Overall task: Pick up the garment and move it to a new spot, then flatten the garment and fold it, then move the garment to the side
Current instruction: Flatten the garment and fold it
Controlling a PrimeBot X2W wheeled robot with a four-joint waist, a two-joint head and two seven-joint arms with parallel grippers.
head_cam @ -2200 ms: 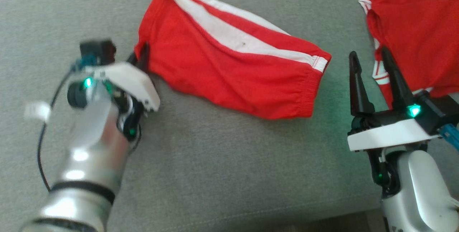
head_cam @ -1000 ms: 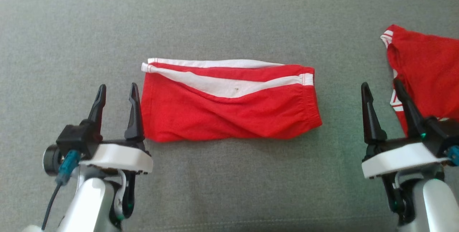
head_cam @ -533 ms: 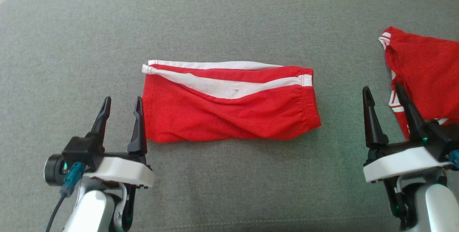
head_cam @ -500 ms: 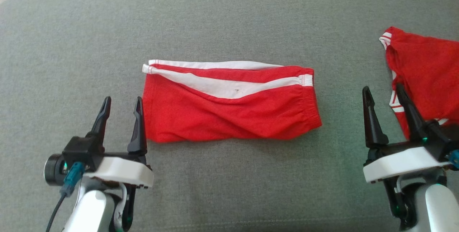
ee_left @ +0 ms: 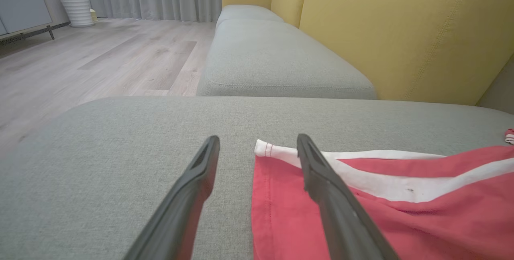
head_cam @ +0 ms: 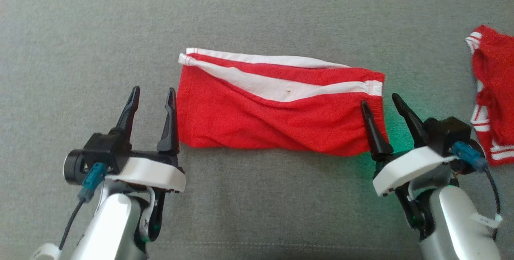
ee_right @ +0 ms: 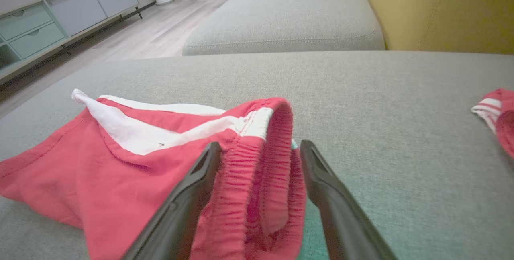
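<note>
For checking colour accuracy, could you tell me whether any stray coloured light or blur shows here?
Head view: a green glow tints the grey fabric cushion beside the right tool; right wrist view: the same tint by its soft-edged fingers.

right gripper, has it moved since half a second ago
Yes. Against the folded shorts, the right gripper has moved left, away from the second red garment; its open fingers now straddle the shorts' waistband end.

The second garment (head_cam: 492, 95) at the right runs off the picture's edge. The right gripper (head_cam: 378, 99) hides the near right corner of the shorts (head_cam: 273, 119); whether its fingers (head_cam: 371, 131) touch the cloth cannot be told. A dark speck (head_cam: 288, 90) on the white stripe (head_cam: 257, 85) is too small to identify.
</note>
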